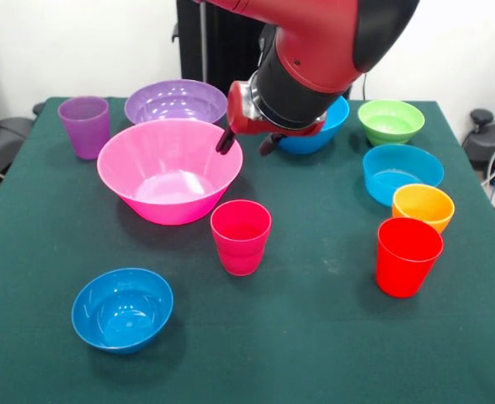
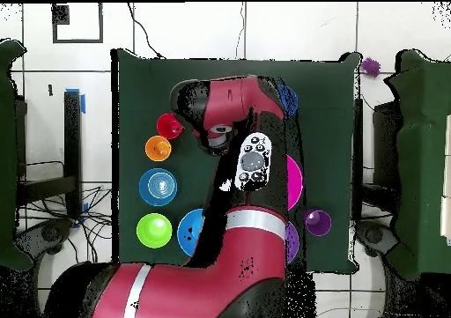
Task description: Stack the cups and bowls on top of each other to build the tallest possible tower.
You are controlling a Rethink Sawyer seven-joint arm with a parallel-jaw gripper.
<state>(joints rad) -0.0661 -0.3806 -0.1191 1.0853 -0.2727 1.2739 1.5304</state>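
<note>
A red robot arm hovers with empty, spread fingers [image 1: 246, 141] at the big pink bowl's [image 1: 170, 171] right rim, nothing stacked yet on the green bench [image 1: 315, 337]; next likely means lowering to grasp that rim.

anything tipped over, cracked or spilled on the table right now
Nothing stands out. The cups, purple, magenta and red, stand upright, and every bowl sits mouth up, including the huge pink bowl. No spill shows on the table. The gripper hangs open by the pink bowl's rim.
</note>
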